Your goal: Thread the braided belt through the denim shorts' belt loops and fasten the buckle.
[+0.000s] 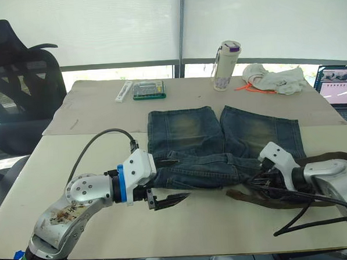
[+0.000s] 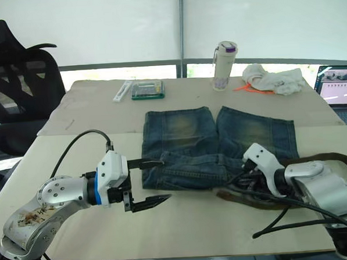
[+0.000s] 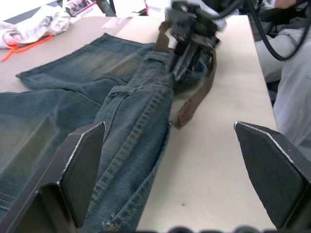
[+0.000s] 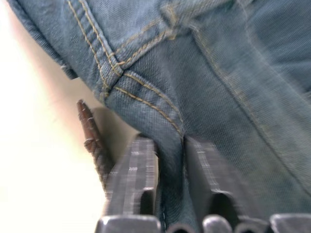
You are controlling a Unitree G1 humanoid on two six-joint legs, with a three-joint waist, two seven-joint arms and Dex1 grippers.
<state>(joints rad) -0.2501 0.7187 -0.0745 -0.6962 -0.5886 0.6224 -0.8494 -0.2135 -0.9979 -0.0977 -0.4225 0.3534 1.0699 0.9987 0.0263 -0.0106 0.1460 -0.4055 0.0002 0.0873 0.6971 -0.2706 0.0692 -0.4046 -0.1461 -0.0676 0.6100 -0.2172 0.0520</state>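
Black office chair [image 1: 19, 80] beside shaded windows [image 1: 121, 28].

Faded blue denim shorts [image 1: 220, 140] with tan stitching and yellowed patches on both legs. Dark brown braided belt [image 3: 197, 97]. Pale beige bench [image 1: 213, 221]. White bottle [image 1: 225, 66], purple cap. Green flat case [image 1: 149, 90].

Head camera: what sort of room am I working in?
Likely an office or lab: a black mesh office chair, roller blinds over big windows, and an open laptop at the table's far right.
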